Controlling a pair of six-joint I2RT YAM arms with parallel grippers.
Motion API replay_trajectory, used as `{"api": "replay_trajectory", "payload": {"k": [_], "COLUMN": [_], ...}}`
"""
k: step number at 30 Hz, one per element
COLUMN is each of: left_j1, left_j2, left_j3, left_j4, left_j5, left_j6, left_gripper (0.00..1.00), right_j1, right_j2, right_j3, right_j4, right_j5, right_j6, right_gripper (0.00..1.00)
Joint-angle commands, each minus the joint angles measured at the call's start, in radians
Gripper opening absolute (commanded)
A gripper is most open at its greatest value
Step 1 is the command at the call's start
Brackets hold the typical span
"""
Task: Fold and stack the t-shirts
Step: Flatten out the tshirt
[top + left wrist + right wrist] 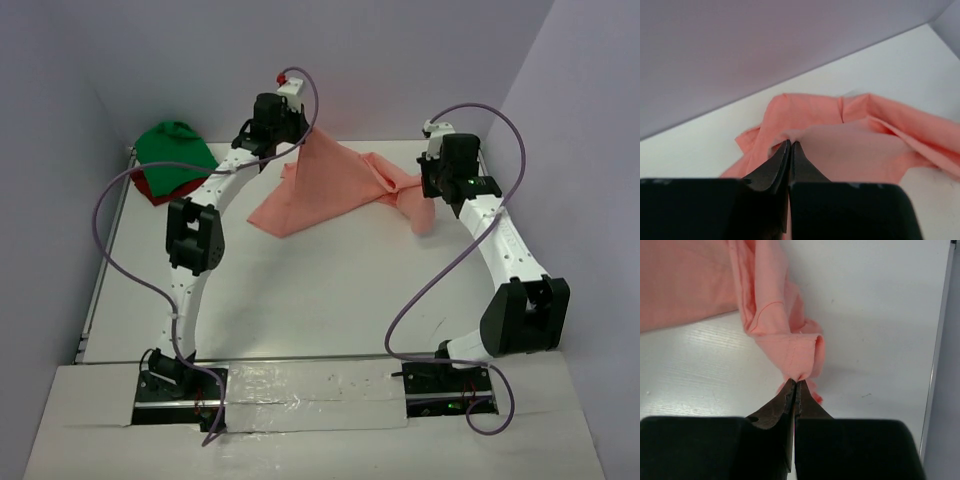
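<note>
The salmon-pink t-shirt is lifted off the table at both ends. My left gripper is shut on one corner of it, and the cloth hangs from there in a cone. In the left wrist view the pink cloth bunches at my left gripper. My right gripper is shut on the other end, and a strip of cloth dangles below it. In the right wrist view the bunched hem sits pinched in my right gripper. The green t-shirt lies on the dark red t-shirt at the back left.
The white table ends at purple walls on the left, back and right. A raised table edge runs close beside my right gripper. Purple cables loop over both arms.
</note>
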Motion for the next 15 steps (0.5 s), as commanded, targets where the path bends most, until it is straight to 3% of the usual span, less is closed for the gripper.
{"api": "replay_trajectory", "payload": {"k": [1, 7, 15], "left_j1": [0.0, 0.021, 0.054], "left_j2": [-0.144, -0.347, -0.731], "left_j3": [-0.023, -0.129, -0.4], "left_j4": [0.026, -0.016, -0.037], "left_j5": [-0.059, -0.115, -0.179], "left_j6": [0.039, 0.066, 0.114], "left_gripper": [0.05, 0.04, 0.04], "right_j1": [-0.017, -0.031, -0.04], "right_j2": [-0.084, -0.157, -0.301], "right_j3": [-0.014, 0.038, 0.095], "right_j4": [0.059, 0.048, 0.018], "right_j5": [-0.003, 0.112, 0.207], "right_j6": [-0.002, 0.017, -0.021], "right_gripper": [0.0, 0.0, 0.0]}}
